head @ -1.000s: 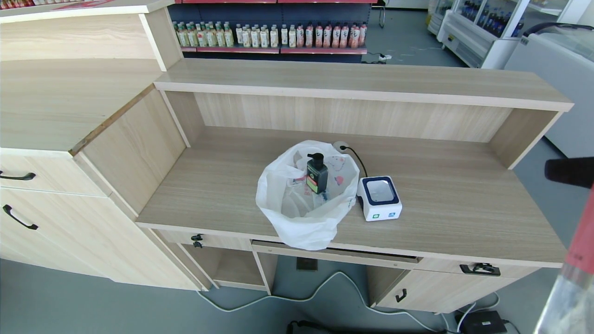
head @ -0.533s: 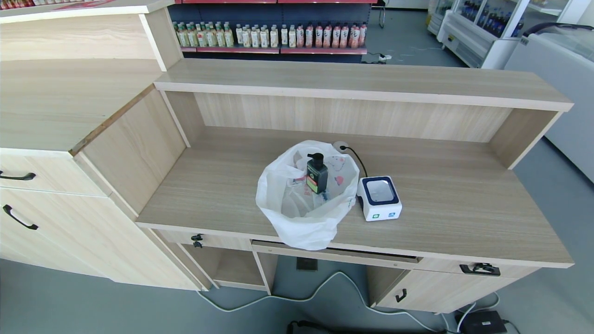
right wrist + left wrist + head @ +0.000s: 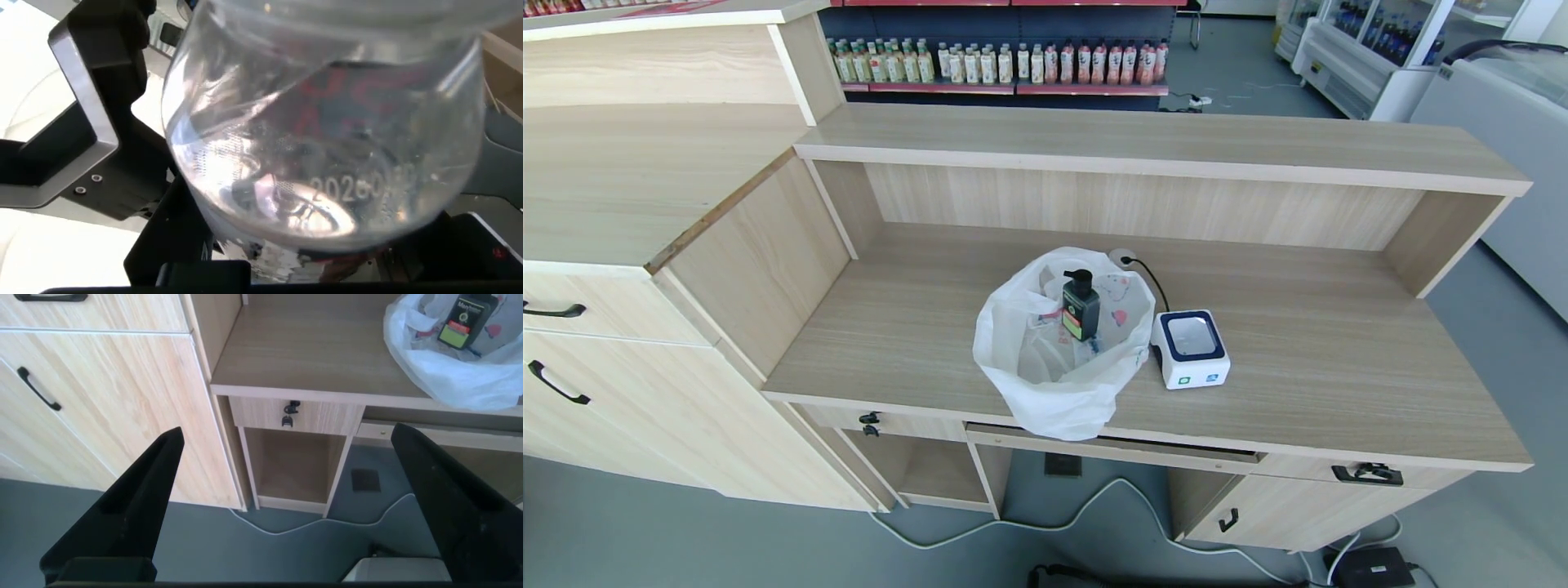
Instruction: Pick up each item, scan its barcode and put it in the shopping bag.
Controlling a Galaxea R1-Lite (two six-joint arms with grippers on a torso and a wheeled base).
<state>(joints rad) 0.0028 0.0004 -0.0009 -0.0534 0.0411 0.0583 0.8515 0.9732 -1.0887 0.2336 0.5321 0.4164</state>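
Now, your right gripper clamps a clear bottle between its jaws, left gripper jaws wide apart, pump bottle upright in the bag, scanner at its 3 o'clock.

Worktop: light wood-grain, recessed under an upper ledge, w/ side walls L & R and a back panel. Shopping bag, white plastic, sits approx ctr, mouth open upward, bottom fold hanging just over the front edge. Scanner, white box w/ dark-framed window facing up, stands just R of the bag, touching it or nearly so, can't tell which. Black cable runs from behind the scanner back to a round port in the worktop, just behind the bag's rear rim.
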